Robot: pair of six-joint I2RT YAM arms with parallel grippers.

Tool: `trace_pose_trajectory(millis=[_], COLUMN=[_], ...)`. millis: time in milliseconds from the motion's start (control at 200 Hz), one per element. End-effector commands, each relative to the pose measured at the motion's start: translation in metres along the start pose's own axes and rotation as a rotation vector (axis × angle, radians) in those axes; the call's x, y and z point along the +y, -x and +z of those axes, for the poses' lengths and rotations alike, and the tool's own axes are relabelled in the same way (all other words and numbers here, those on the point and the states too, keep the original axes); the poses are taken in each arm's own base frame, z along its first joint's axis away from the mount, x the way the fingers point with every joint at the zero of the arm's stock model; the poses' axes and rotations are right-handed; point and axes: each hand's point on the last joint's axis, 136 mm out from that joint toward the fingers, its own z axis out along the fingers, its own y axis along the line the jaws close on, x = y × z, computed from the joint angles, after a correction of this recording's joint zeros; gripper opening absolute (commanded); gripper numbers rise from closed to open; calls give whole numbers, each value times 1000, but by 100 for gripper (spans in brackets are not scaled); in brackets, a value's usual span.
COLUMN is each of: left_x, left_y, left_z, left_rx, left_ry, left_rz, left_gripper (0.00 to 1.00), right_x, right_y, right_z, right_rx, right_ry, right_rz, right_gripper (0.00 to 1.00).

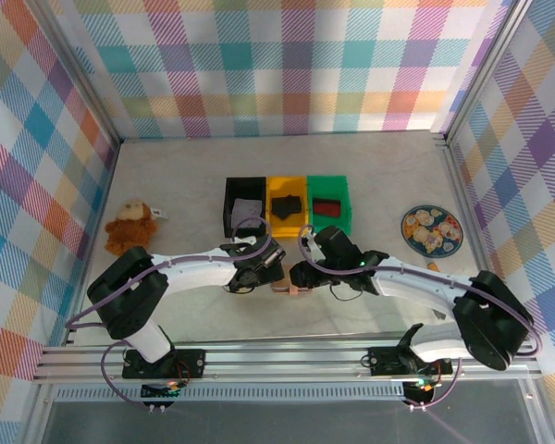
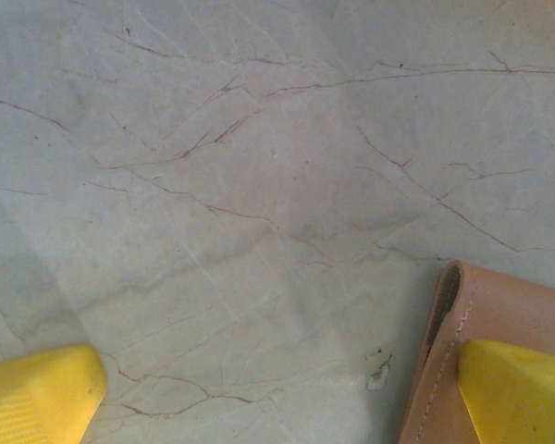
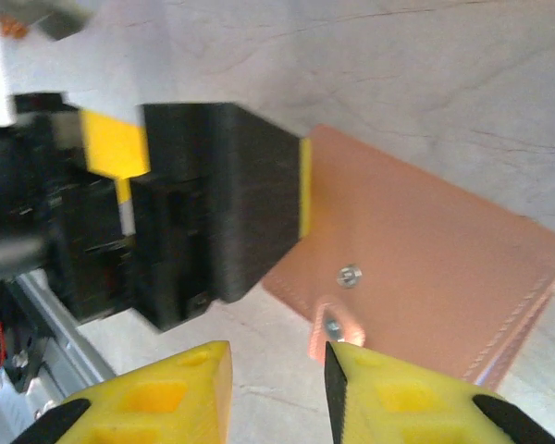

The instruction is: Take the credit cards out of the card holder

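Jaws of the left gripper [image 2: 277, 396] are spread wide, one over the card holder [image 2: 499, 310]. The right gripper [image 3: 276, 375] is parted narrowly beside the snap strap [image 3: 331, 326], nothing gripped.

Top view overhead, facing down; wrist views close, sharing card holder [image 3: 425, 250]

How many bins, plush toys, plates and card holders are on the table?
bins: 3 (black bin, yellow bin, green bin)
plush toy: 1
plate: 1
card holder: 1
total: 6
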Motion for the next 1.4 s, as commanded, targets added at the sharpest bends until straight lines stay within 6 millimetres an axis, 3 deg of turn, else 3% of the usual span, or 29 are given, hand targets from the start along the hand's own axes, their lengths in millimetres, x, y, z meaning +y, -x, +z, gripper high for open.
trace_pose_trajectory(millis=[0, 465, 580, 710, 835, 1130, 1395], left_x=[20, 18, 18, 17, 18, 19, 19], left_y=[-41, -42, -42, -41, -42, -41, -42], left_z=[23, 24, 24, 23, 24, 22, 24], left_rx=[147, 152, 153, 150, 152, 148, 152], left_ry=[45, 45, 45, 44, 46, 47, 45], left_rz=[-15, -15, -13, -11, -12, -17, -19], left_gripper=[100, 100, 100, 100, 100, 100, 100], right_x=[11, 2, 7, -12, -12, -16, 7], right_y=[12, 3, 0, 2, 9, 3, 5], right_z=[2, 23, 22, 15, 8, 28, 31], right_rx=[-20, 17, 16, -40, -73, -12, -1], right_ry=[54, 77, 121, 21, 20, 26, 153], right_rz=[-1, 14, 5, 11, 4, 16, 11], right_gripper=[35, 35, 34, 35, 36, 36, 34])
